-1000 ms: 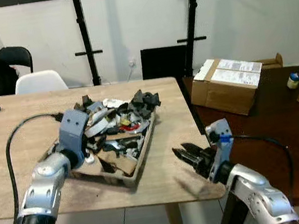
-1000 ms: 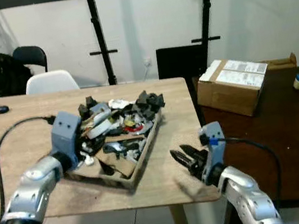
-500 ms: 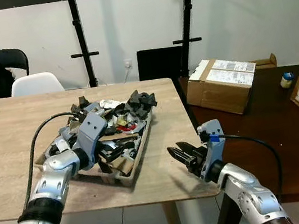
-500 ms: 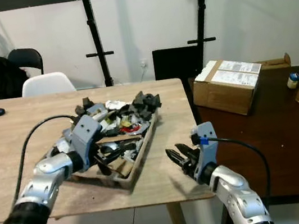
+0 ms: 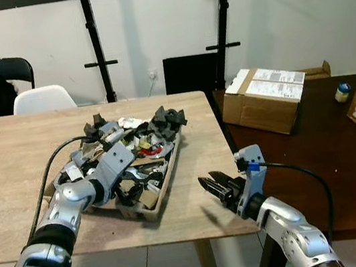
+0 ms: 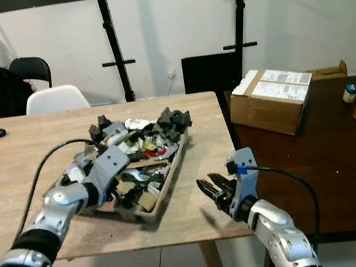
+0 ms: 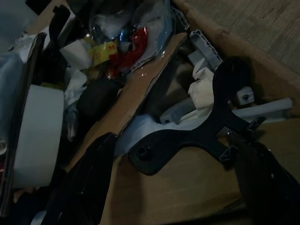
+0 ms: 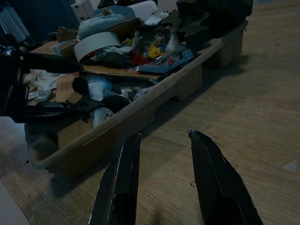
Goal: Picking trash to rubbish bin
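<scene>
A shallow cardboard tray (image 5: 171, 178) heaped with trash sits on the wooden table (image 5: 9, 180). My left gripper (image 5: 128, 193) reaches down into the tray's near end, open. In the left wrist view its fingers (image 7: 84, 187) straddle a flat black plastic part (image 7: 187, 138) lying on cardboard, close above it and apart from it. A white tape roll (image 7: 37, 136) and a red-and-yellow wrapper (image 7: 117, 47) lie further in. My right gripper (image 5: 207, 183) hovers low over the bare table to the right of the tray, open, with nothing between its fingers (image 8: 119, 187).
The table's right edge (image 5: 222, 133) runs just past my right gripper. Beyond it, cardboard boxes (image 5: 267, 99) stand on a dark brown surface (image 5: 325, 164). A white chair (image 5: 40, 99) and a black chair (image 5: 8, 69) stand behind the table. Black stand poles (image 5: 94, 45) rise at the back.
My left gripper has swung from over the tray's left side down into its near end, above the flat black part. The right gripper has barely moved. The camera has shifted a little.
</scene>
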### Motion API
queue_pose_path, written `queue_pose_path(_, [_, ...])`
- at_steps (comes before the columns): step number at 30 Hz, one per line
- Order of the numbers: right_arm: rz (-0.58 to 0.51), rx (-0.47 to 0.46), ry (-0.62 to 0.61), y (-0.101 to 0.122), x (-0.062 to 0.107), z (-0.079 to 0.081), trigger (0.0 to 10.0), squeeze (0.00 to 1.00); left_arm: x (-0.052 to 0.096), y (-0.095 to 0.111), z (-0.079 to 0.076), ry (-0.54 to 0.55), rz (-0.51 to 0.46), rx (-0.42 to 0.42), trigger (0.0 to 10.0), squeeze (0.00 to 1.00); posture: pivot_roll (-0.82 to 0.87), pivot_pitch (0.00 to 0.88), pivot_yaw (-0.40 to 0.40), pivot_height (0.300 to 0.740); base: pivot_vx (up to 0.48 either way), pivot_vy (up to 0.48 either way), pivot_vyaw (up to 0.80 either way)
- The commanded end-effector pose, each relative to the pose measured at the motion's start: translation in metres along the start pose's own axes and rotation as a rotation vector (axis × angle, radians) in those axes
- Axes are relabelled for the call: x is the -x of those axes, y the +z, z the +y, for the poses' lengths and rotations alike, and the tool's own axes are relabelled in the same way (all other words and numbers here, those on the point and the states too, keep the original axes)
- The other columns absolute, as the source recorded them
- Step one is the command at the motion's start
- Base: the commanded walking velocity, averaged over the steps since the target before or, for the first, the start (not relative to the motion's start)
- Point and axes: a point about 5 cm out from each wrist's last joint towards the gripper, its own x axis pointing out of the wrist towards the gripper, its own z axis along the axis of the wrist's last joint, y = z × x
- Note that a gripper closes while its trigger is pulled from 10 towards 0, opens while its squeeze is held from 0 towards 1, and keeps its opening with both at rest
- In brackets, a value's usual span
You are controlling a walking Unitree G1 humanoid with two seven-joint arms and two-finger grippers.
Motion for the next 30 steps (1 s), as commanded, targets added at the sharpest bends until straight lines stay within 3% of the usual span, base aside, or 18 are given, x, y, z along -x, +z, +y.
queue_pose_path(1, [0.003,-0.002,0.0,-0.002,0.0,0.001,10.0,0.0,-0.004,-0.013,-0.013,-0.065,0.068,-0.014,10.0,0.0,-0.06,0.162,0.029,0.74,0.0,0.0,0.0])
queue_pose_path(2, [0.001,-0.002,-0.002,-0.002,0.0,0.001,10.0,0.0,-0.004,-0.013,-0.013,-0.073,0.07,-0.019,9.6,0.0,-0.07,0.163,0.031,0.74,0.0,0.0,0.0])
queue_pose_path(3, [0.0,-0.002,-0.003,-0.001,0.0,0.0,10.0,0.0,-0.005,-0.012,-0.014,-0.079,0.066,-0.02,1.9,0.0,-0.07,0.164,0.031,0.74,0.0,0.0,0.0])
queue_pose_path(4, [0.0,-0.001,-0.005,-0.001,0.0,0.0,10.0,0.0,-0.005,-0.012,-0.013,-0.08,0.06,-0.02,0.0,0.0,-0.07,0.163,0.03,0.74,0.0,0.0,0.0])
queue_pose_path(11, [0.004,0.003,-0.009,-0.002,0.001,0.0,10.0,0.0,-0.002,-0.003,-0.004,-0.066,-0.006,0.031,0.0,0.0,-0.07,0.164,0.028,0.74,0.0,0.0,0.0])
queue_pose_path(21, [0.003,0.004,-0.006,-0.002,-0.001,0.0,10.0,0.0,0.006,-0.006,0.0,-0.097,-0.036,0.05,0.0,0.0,-0.06,0.164,0.026,0.74,0.0,0.0,0.0])
queue_pose_path(28, [0.001,0.01,-0.01,-0.001,0.0,-0.001,10.0,0.0,0.017,0.008,0.021,-0.056,-0.176,0.185,0.0,0.0,-0.06,0.165,0.028,0.74,0.0,0.0,0.0])
queue_pose_path(29, [-0.001,0.012,-0.014,0.0,0.001,-0.003,10.0,0.0,0.026,0.018,0.035,-0.038,-0.282,0.287,0.0,0.0,-0.06,0.164,0.027,0.74,0.0,0.0,0.0])
queue_pose_path(30, [-0.002,0.013,-0.015,0.0,0.001,-0.003,10.0,0.0,0.028,0.021,0.039,-0.033,-0.321,0.322,0.0,0.0,-0.06,0.164,0.027,0.74,0.0,0.0,0.0])
